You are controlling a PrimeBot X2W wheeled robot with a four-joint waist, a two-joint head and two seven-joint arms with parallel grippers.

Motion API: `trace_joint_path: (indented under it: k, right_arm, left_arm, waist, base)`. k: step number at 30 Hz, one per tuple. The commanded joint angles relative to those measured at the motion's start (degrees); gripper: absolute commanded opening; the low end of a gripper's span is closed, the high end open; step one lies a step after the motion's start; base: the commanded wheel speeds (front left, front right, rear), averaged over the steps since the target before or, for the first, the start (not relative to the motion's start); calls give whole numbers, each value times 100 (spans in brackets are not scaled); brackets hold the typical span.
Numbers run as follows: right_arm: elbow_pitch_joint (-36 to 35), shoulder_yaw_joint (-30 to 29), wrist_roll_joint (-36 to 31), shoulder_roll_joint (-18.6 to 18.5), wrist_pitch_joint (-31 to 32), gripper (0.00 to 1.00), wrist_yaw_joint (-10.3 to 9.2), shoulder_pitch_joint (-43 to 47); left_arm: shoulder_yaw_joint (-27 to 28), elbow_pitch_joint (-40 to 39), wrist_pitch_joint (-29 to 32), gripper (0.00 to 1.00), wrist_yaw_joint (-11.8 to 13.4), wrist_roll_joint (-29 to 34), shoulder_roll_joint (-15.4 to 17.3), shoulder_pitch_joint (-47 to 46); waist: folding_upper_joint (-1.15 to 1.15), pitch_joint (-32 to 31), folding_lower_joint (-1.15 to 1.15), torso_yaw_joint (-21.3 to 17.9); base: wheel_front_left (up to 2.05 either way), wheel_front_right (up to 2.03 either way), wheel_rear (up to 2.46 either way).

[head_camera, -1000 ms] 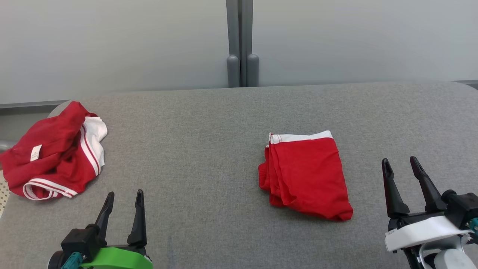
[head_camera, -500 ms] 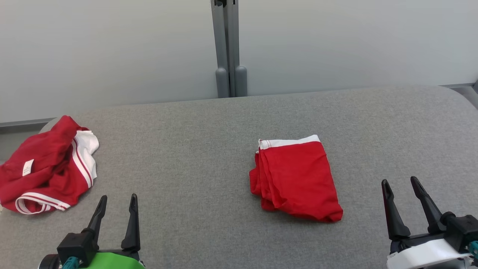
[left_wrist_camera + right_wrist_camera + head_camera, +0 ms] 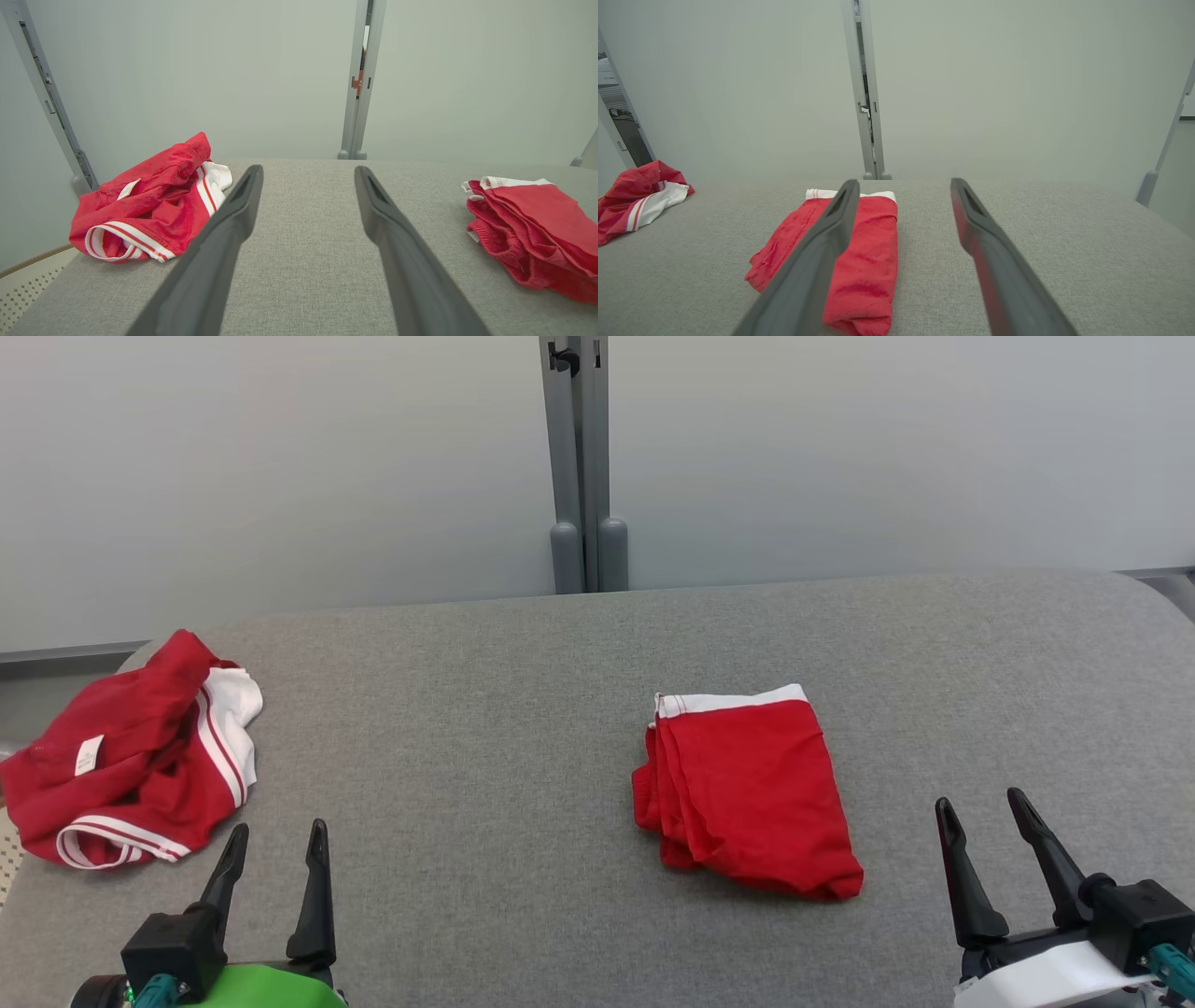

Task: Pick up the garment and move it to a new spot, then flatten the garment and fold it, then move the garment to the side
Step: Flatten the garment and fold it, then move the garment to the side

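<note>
A crumpled red garment point(image 3: 131, 751) with white striped trim lies at the far left of the grey padded table point(image 3: 467, 709). A second red garment point(image 3: 747, 793), folded, with a white waistband, lies right of centre. My left gripper point(image 3: 280, 828) stands open at the near left, just in front of the crumpled garment point(image 3: 154, 200), with nothing between its fingers. My right gripper point(image 3: 979, 799) stands open at the near right, to the right of the folded garment point(image 3: 873, 261) and apart from it. In the wrist views the left gripper point(image 3: 308, 170) and the right gripper point(image 3: 903, 183) are both empty.
A pale wall with a grey vertical post point(image 3: 581, 467) runs behind the table's far edge. The table's rounded left corner lies close to the crumpled garment. Bare grey cloth lies between the two garments and to the right of the folded one.
The head camera has shifted, so the whole scene sits lower in view. Both garments lie as before. The right gripper has drawn back slightly toward the near edge. Both grippers stay open.
</note>
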Motion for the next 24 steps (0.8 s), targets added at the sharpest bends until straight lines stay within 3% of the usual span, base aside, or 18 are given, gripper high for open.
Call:
trace_joint_path:
  k: [1, 24]
  right_arm:
    - [24, -26, -38, 11, -9, 100, 3, 15]
    - [-194, -143, -24, 71, 319, 100, 3, 25]
  left_arm:
    - [-8, -91, 62, 100, 51, 13, 28, 113]
    - [-84, -417, 400, 100, 207, -81, 103, 286]
  waist:
    - [0, -4, 0, 17]
    - [0, -10, 0, 8]
  base:
    - [0, 0, 0]
    - [0, 0, 0]
